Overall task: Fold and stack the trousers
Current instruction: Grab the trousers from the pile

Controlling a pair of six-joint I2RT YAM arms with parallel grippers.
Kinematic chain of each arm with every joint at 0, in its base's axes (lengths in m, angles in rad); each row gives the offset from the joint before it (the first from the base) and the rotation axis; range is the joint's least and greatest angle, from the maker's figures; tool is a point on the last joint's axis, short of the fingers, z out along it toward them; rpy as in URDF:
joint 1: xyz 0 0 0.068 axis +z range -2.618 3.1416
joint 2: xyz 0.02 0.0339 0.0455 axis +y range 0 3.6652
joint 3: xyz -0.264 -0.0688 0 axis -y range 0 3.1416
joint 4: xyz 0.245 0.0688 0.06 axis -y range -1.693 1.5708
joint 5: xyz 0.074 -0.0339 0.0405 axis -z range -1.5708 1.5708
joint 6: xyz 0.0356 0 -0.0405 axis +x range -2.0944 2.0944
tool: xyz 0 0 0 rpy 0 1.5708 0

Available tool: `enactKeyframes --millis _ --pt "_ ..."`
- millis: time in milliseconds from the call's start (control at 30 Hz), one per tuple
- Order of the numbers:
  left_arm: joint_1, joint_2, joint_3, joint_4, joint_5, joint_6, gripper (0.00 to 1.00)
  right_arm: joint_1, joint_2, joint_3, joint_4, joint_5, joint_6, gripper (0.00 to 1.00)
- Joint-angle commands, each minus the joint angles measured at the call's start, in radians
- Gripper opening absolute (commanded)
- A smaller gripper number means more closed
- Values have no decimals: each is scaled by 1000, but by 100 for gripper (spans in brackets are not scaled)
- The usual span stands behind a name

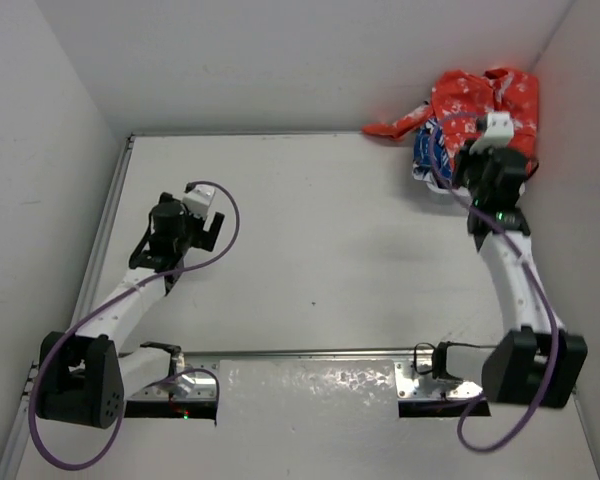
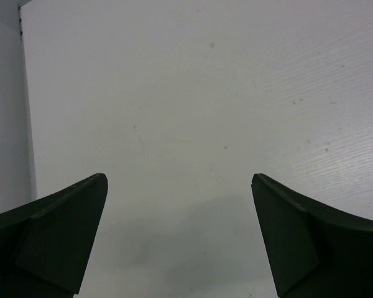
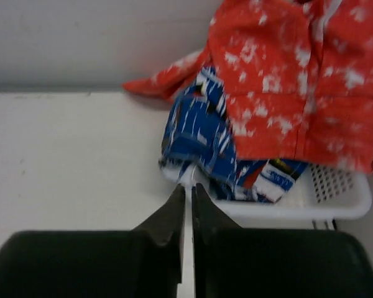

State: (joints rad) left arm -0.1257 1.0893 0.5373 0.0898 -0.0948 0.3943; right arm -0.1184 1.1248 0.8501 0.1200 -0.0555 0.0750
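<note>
Right wrist view: we note right fingers (image 3: 181, 202) pressed together near the basket (image 3: 336, 198) holding the trousers (image 3: 286, 93); left wrist view: left fingers (image 2: 74, 230) wide above worktop (image 2: 205, 93).

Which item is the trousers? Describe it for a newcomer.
Look to the far right corner of the table, where a white basket sits. The trousers are heaped over it: bright red-orange with white speckles, unlike the blue patterned garment under them.
</note>
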Motion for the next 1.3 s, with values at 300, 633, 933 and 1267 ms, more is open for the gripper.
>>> enactKeyframes --millis 300,633,933,1267 --pt "34 89 102 -186 216 9 100 -118 962 1173 -485 76 309 79" --pt "61 260 180 -203 262 -21 99 -136 1314 1325 -82 302 552 80" --pt "60 369 265 -185 236 24 99 -105 1344 1215 79 227 502 29" --pt "60 380 285 -183 240 49 99 -112 1129 1143 92 282 292 0"
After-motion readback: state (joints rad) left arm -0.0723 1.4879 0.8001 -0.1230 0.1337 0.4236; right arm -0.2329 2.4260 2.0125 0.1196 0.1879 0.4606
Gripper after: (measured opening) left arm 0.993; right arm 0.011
